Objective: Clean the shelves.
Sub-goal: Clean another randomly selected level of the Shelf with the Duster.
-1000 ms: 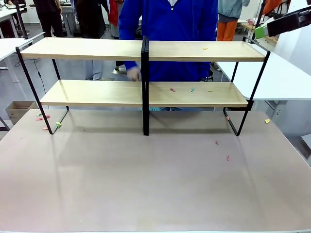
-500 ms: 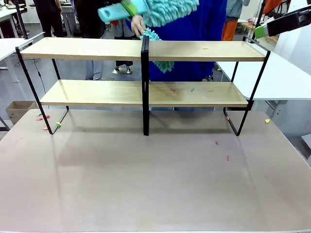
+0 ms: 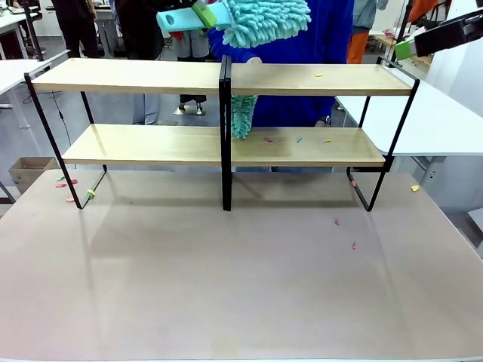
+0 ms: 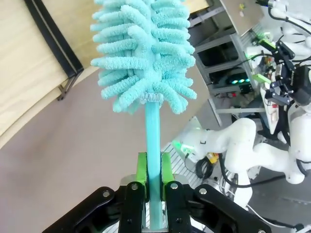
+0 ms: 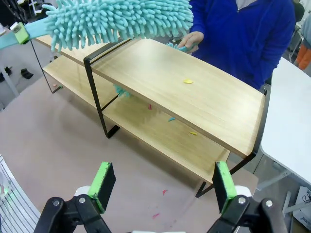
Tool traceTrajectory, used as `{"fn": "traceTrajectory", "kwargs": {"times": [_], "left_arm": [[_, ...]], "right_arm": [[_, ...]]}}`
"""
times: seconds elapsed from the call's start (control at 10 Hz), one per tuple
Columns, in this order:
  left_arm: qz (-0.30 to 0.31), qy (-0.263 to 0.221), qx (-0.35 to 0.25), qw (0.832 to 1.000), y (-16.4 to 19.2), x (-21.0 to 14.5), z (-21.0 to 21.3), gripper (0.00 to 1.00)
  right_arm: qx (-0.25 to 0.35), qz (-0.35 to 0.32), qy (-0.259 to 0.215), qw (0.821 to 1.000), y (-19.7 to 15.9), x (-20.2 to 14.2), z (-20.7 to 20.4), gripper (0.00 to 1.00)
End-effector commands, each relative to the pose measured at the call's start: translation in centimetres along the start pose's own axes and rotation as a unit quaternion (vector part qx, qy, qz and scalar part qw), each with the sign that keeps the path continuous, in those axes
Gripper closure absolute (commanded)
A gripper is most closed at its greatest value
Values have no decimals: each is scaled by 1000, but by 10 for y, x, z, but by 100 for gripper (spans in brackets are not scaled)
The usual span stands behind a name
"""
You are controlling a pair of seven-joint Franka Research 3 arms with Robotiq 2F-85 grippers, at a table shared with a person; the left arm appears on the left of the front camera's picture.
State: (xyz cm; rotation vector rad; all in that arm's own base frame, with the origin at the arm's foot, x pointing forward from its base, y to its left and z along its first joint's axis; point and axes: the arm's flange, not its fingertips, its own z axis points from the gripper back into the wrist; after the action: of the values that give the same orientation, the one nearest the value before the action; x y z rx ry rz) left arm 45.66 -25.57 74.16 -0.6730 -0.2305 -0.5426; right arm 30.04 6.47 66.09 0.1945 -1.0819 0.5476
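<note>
The shelves (image 3: pixel 317 79) stand at twelve o'clock across the table, stiff and steady, I'd judge. My left gripper (image 4: pixel 153 182) is pinched on the light, floppy duster (image 4: pixel 144 53); low on the handle suits. My right gripper (image 5: pixel 163 187) hangs spread, empty.

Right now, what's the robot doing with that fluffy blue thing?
The left end effector is shut on a teal duster, holding it above the shelves. The person's hand holds a second duster down behind the top board. Small coloured scraps lie on both boards. The right end effector is open.
</note>
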Motion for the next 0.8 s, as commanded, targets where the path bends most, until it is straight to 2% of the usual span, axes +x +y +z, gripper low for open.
{"fn": "traceTrajectory", "kwargs": {"times": [0.0, 0.1, 0.3, 0.5, 0.7], "left_arm": [[-8, 14, 15, 1000, -4, 3, -12, 87], [-9, 11, 31, 999, -5, 4, -16, 87], [-4, -2, 21, 1000, -2, -15, 10, 87], [-20, -36, -6, 999, 6, -51, 73, 87], [-28, -106, -14, 994, 23, -109, 144, 87]], "right_arm": [[-1, -1, -1, 1000, -1, 1, 0, 0], [-1, -1, -1, 1000, -1, 1, 0, 0], [-1, -1, -1, 1000, -1, 1, 0, 0], [-1, -1, -1, 1000, -1, 1, 0, 0], [-1, -1, -1, 1000, -1, 1, 0, 0]]}}
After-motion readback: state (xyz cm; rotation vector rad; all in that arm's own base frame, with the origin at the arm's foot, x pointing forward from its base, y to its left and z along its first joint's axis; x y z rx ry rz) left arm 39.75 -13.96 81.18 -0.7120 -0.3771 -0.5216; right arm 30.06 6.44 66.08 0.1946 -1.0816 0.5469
